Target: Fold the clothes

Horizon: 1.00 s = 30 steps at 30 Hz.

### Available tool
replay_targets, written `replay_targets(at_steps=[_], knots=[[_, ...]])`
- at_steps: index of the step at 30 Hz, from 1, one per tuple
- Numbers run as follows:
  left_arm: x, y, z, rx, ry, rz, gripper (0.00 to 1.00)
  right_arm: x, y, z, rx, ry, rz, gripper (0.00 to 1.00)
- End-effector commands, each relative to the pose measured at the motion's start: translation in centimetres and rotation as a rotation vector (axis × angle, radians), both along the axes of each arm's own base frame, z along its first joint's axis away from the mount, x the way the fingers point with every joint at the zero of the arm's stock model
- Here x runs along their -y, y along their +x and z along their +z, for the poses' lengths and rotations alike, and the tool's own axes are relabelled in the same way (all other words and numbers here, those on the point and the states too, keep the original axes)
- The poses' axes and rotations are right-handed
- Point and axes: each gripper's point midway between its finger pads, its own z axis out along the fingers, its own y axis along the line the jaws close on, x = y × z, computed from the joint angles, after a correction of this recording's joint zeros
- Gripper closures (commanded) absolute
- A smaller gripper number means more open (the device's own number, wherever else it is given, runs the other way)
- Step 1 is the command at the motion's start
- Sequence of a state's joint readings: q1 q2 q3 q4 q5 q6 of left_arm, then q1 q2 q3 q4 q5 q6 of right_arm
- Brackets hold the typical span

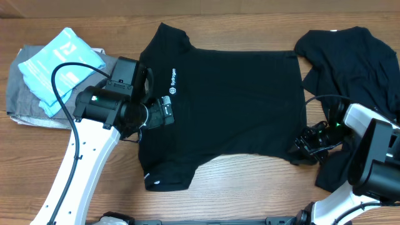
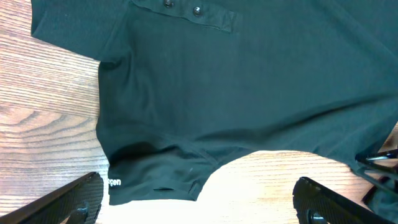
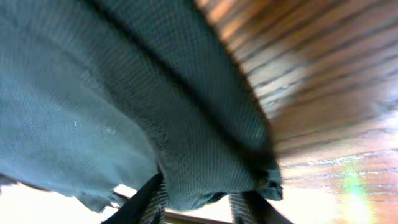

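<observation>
Overhead, Operator: Report edges and free room.

Technician: Shows the polo shirt spread flat across the middle of the table, collar end toward the left arm, hem toward the right arm. Leaves bare wood along the far edge and along the near edge below the hem. Finds the left side taken by a grey folded garment with a light blue packet lying on it, near the far sleeve. Finds a second black garment crumpled at the right, just beside the hem and reaching the right edge of view.

Operator: Report end effectors.

Technician: Places the left gripper above the collar end of the shirt, jaws spread fully wide, empty, gripping nothing. Places the right gripper at the near hem corner. In right wrist view, shows its fingers drawn in on either side of a hanging fold of black knit fabric, closing on it.

Operator: Report the garment's look.

Technician: Reads as black, short-sleeved, front side up. Carries a small white logo and lettering on the chest, a buttoned placket at the collar and a white print on the near sleeve hem. Lies mostly smooth, gathered only at the near hem corner.
</observation>
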<state>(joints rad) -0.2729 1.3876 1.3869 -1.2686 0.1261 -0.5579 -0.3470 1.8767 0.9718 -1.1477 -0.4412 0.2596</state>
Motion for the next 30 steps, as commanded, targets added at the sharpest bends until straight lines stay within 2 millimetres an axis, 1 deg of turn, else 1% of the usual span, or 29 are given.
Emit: replay_targets(at_steps=[1, 3, 6, 8, 10, 12, 15, 21, 22, 26, 30], knots=[[-0.1, 0.2, 0.9, 0.03, -0.003, 0.001, 0.0, 0.0, 0.2, -0.2, 0.009, 0.001, -0.004, 0.74], [-0.1, 0.2, 0.9, 0.03, -0.003, 0.001, 0.0, 0.1, 0.5, 0.0, 0.011, 0.0, -0.004, 0.81], [-0.1, 0.2, 0.9, 0.03, -0.003, 0.001, 0.0, 0.3, 0.7, 0.6, 0.0, -0.005, 0.0, 0.87], [-0.1, 0.2, 0.9, 0.03, -0.003, 0.001, 0.0, 1.1, 0.5, 1.3, -0.028, -0.043, 0.021, 0.92], [-0.1, 0.2, 0.9, 0.03, -0.003, 0.001, 0.0, 1.7, 0.3, 1.7, -0.052, -0.075, 0.039, 0.93], [-0.1, 0.2, 0.9, 0.03, -0.003, 0.001, 0.0, 2.3, 0.0, 2.2, -0.079, -0.105, 0.057, 0.94], [-0.1, 0.2, 0.9, 0.03, -0.003, 0.001, 0.0, 2.7, -0.6, 2.2, -0.105, -0.129, 0.074, 0.94], [-0.1, 0.2, 0.9, 0.03, -0.003, 0.001, 0.0, 2.7, -1.4, 1.7, -0.129, -0.136, 0.075, 0.96], [-0.1, 0.2, 0.9, 0.03, -0.003, 0.001, 0.0, 2.9, -1.7, 1.6, -0.146, -0.156, 0.064, 0.96], [-0.1, 0.2, 0.9, 0.03, -0.003, 0.001, 0.0, 4.8, -2.9, 1.0, -0.244, -0.307, 0.013, 0.96], [-0.1, 0.2, 0.9, 0.03, -0.003, 0.001, 0.0, 5.1, -3.2, 1.1, -0.264, -0.33, 0.003, 0.96]])
